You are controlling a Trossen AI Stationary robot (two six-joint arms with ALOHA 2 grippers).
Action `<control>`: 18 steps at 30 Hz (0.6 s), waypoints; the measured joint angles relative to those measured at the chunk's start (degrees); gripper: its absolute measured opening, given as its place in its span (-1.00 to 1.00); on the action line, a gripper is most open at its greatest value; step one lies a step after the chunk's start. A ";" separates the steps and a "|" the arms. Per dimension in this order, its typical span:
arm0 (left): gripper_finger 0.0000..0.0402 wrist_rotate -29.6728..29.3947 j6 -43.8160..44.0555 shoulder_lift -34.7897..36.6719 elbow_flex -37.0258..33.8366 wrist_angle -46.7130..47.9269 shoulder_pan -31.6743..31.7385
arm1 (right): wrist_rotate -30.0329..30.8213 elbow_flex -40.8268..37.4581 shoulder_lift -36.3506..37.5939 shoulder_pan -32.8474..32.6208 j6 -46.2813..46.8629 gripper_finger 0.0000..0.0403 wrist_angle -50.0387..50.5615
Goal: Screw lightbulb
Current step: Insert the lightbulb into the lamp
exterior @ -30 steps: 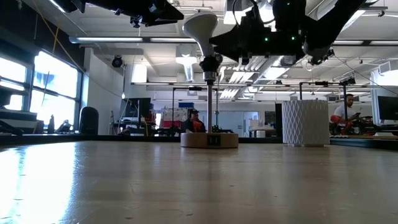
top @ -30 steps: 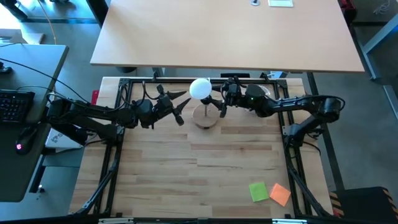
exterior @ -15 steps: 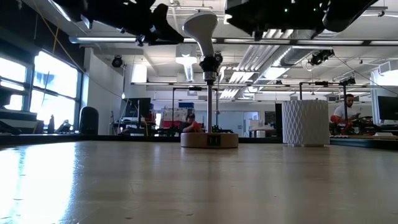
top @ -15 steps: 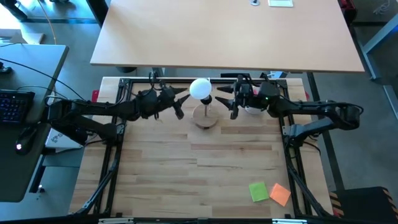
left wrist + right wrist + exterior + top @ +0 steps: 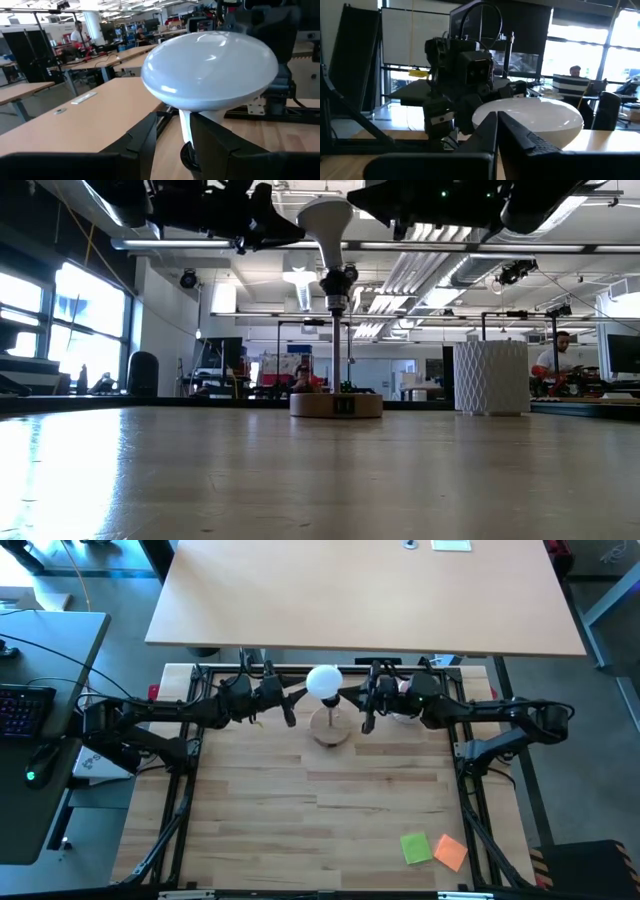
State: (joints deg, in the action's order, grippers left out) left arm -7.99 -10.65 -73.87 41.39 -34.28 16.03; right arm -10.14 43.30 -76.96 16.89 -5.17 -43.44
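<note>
Already the lightbulb (image 5: 323, 682) is seated upright in the lamp socket (image 5: 337, 284). Left end effector (image 5: 291, 705) is parted beside it; right end effector (image 5: 367, 712) is clenched, empty. Tightness cannot be judged.

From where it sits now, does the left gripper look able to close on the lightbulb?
Probably not. The left gripper sits just beside the lightbulb, fingers apart and pointed at it, with nothing between them. The right gripper, shut, waits on the far side.
</note>
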 joint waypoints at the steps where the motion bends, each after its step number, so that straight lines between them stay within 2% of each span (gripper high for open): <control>1: -0.43 0.04 0.00 0.00 0.00 0.04 -0.02 | 0.24 0.10 -0.06 0.29 -0.24 -0.97 -0.05; 18: -0.43 0.01 2.95 0.07 0.00 -0.44 -1.14 | 1.45 0.12 -0.14 5.02 5.19 -0.99 1.33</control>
State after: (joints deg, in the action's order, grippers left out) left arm -7.98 -7.70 -73.79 41.39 -34.71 14.90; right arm -8.69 43.42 -77.10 21.91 0.01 -42.11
